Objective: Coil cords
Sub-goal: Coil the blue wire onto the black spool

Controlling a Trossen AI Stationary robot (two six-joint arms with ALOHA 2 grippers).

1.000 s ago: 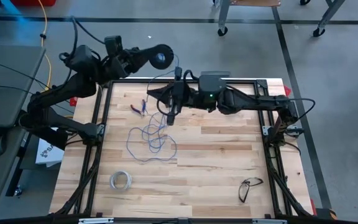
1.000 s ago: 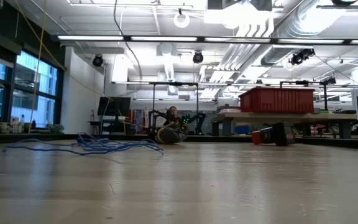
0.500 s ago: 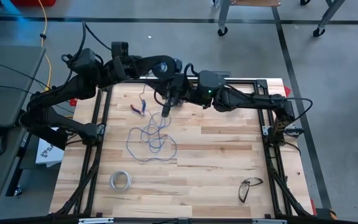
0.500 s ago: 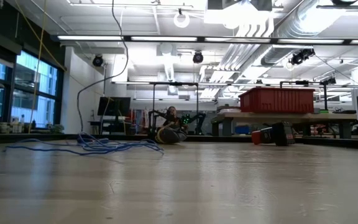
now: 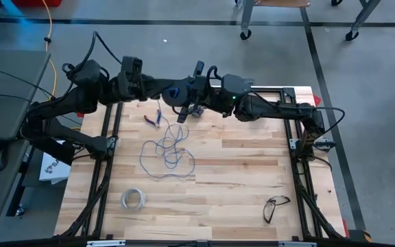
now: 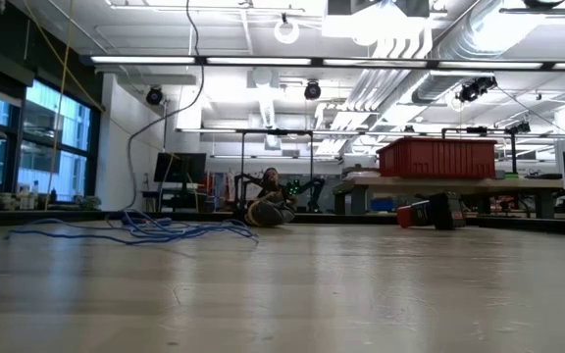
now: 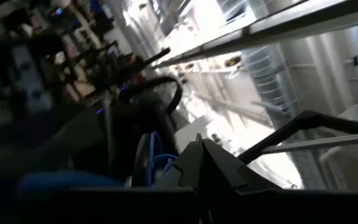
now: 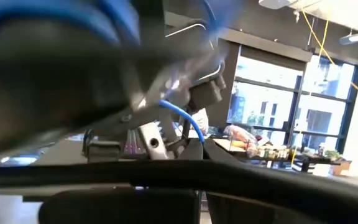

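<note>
1. Since the earlier frame, the left gripper (image 5: 166,91) has carried the small round dark spool (image 5: 175,92) towards 6 o'clock, meeting the right gripper (image 5: 196,103) near the table's 12 o'clock edge.
2. Left gripper clamps the spool.
3. Thin bluish-grey wire (image 5: 166,152) lies tangled mid-table, towards 7 o'clock of the spool.
4. Right gripper closed; whether it holds anything is unclear.

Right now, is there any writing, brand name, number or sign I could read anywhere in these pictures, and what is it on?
None can be read.
White sheet on the floor beside the table's left edge: dark marks, too small to read.
Red bin in the room behind: no legible label.
Both wrist views: too blurred for any text.
</note>
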